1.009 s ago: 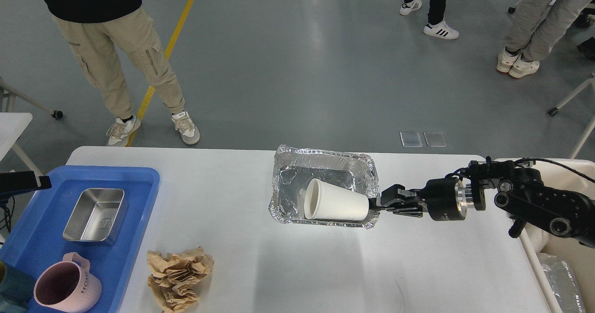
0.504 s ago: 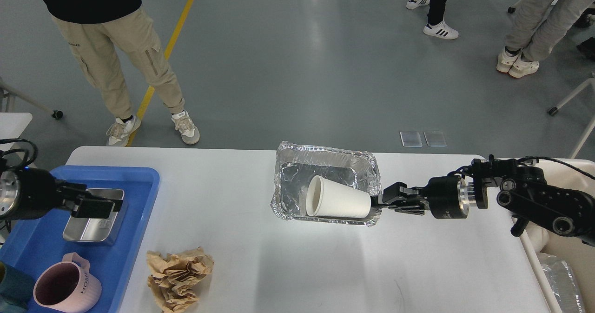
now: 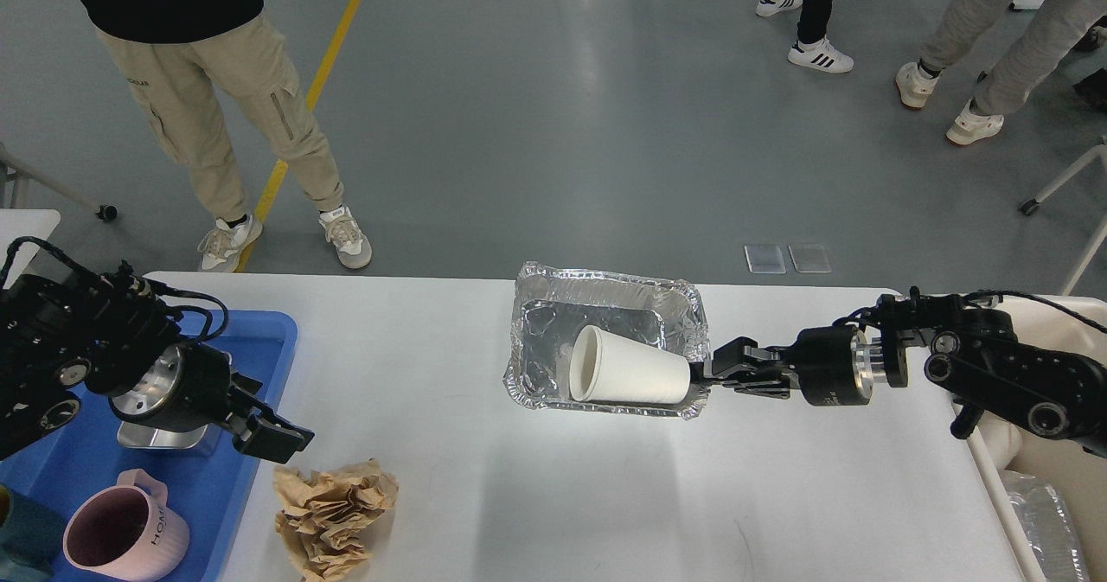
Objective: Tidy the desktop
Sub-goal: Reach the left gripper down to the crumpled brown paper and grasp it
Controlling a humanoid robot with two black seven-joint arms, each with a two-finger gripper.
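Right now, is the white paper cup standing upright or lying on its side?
On its side. The white paper cup lies inside the foil tray, its open mouth facing left and its base toward the right end effector.

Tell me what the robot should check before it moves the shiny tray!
1. Right gripper pinching the foil tray at its right rim: ok.
2. Tray lifted off the desktop: ok, judging by its shadow.
3. Paper cup steady: not ok, lying on its side in the tray.
4. Left gripper out of the way: ok, above the crumpled brown paper.
5. Beige bin has room: cannot tell.
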